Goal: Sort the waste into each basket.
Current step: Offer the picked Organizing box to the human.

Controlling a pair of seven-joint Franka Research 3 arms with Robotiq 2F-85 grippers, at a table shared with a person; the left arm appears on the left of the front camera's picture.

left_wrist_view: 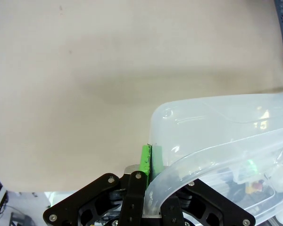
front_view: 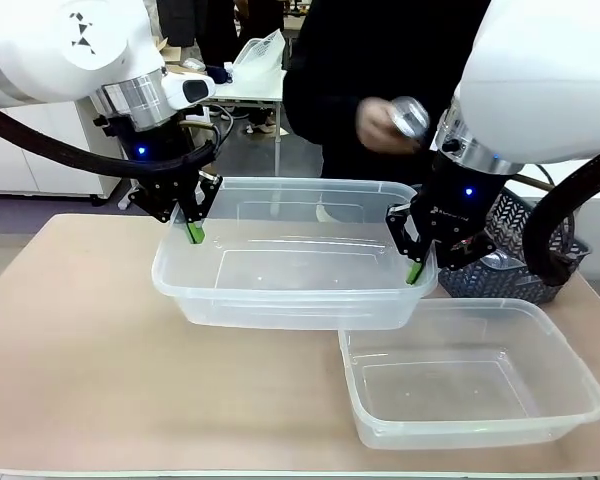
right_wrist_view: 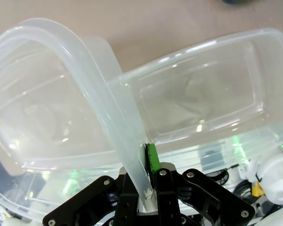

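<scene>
A large clear tub hangs above the table, held by both arms. My left gripper is shut on the rim of its left end; in the left wrist view the green pads pinch that tub's wall. At its right end my right gripper is shut on the rim. A smaller clear tub rests on the table at the front right, also in the right wrist view. The dark blue lattice basket stands behind my right arm. A person's hand holds a clear bottle.
The bare tan tabletop spreads out at the left and front. A person in dark clothing stands at the far side. The small tub's corner lies under the lifted tub's right end.
</scene>
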